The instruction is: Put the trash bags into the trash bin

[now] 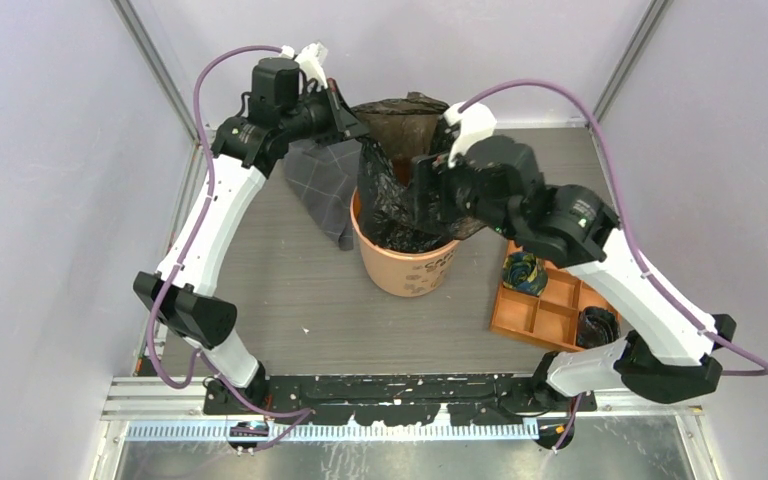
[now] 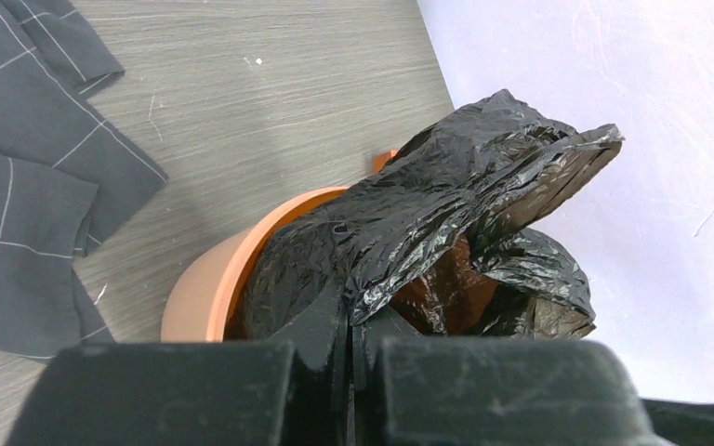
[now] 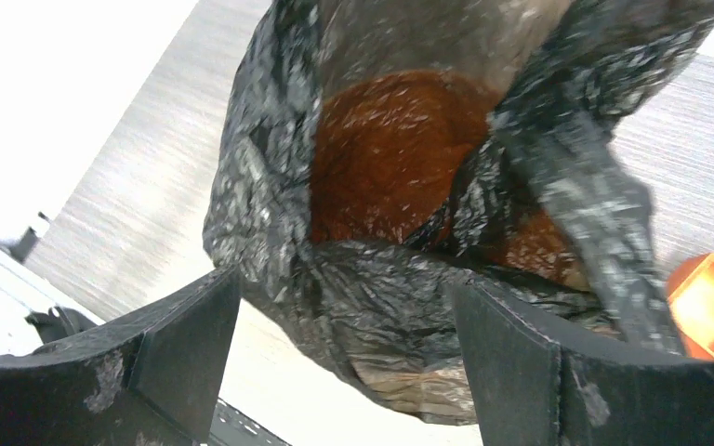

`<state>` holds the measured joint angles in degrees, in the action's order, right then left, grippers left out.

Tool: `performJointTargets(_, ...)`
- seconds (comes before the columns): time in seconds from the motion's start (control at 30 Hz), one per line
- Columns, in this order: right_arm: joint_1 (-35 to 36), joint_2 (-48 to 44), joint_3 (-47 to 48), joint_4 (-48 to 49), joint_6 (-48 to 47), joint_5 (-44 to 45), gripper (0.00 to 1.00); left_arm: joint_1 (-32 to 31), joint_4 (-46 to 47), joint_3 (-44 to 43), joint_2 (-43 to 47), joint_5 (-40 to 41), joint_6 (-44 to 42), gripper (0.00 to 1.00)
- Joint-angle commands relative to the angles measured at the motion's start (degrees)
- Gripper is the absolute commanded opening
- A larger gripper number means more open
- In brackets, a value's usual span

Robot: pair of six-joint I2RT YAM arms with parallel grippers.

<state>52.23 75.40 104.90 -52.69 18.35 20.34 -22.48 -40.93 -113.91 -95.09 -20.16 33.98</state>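
Left pincer (image 2: 350, 311) at 6 o'clock, jaws closed on a fold of the trash bag (image 2: 446, 186). The bag rises out of the trash bin (image 2: 212, 290) at centre and stretches toward 2 o'clock. Grey checked cloth (image 2: 28, 167) lies flat on the table (image 2: 270, 102) at 9 o'clock, apart from the bin.

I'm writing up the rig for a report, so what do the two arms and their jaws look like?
The left arm and right arm match: white shells on the long links, black joints and bases, a white block at each wrist. A purple cable loops along each. The jaws are black, flat-faced and scuffed.
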Motion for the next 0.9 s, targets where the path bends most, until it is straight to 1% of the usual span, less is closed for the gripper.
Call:
performJointTargets(0.0,3.6,1.1,-2.6,1.1,-2.6,4.1,0.87,0.0,2.1,-1.2,-0.9,-1.0,-1.3,0.01)
performJointTargets(0.13,4.3,2.6,-4.9,2.1,-2.3,3.9,0.87,0.0,2.0,-2.1,-2.1,-1.7,-1.6,0.00)
performJointTargets(0.2,4.3,3.2,-5.9,3.1,-2.3,4.0,0.82,0.0,2.2,-2.3,-2.5,-1.8,-1.7,0.00)
performJointTargets(0.23,4.3,4.1,-5.8,3.4,-2.4,3.7,0.77,0.0,2.5,-2.4,-2.7,-1.9,-1.8,0.01)
performJointTargets(0.27,4.3,5.1,-5.5,3.7,-2.7,3.4,0.75,0.1,2.9,-2.7,-3.0,-1.9,-1.9,0.00)
performJointTargets(0.37,4.1,9.5,-2.3,2.3,-3.5,5.7,0.58,0.1,3.8,-4.4,-4.6,-2.4,-1.8,0.00)
performJointTargets(0.43,3.4,12.3,-0.8,0.5,-3.3,8.8,0.43,0.1,4.2,-5.4,-5.8,-2.7,-1.4,0.00)
performJointTargets(0.5,1.7,13.1,-1.1,0.6,-2.6,10.2,0.31,0.1,5.5,-5.7,-6.6,-2.8,-0.9,0.01)
performJointTargets(0.57,0.1,12.6,-2.2,1.4,-1.6,9.4,0.24,0.2,6.4,-5.8,-7.2,-2.8,-0.5,0.00)
performJointTargets(0.67,0.0,11.1,-2.6,1.3,-1.0,8.2,0.16,0.3,7.1,-6.0,-8.1,-3.3,-0.5,0.00)
performJointTargets(0.87,0.8,8.1,0.6,-1.8,-0.8,4.3,0.12,0.8,7.9,-4.7,-7.9,-4.5,-0.9,0.01)
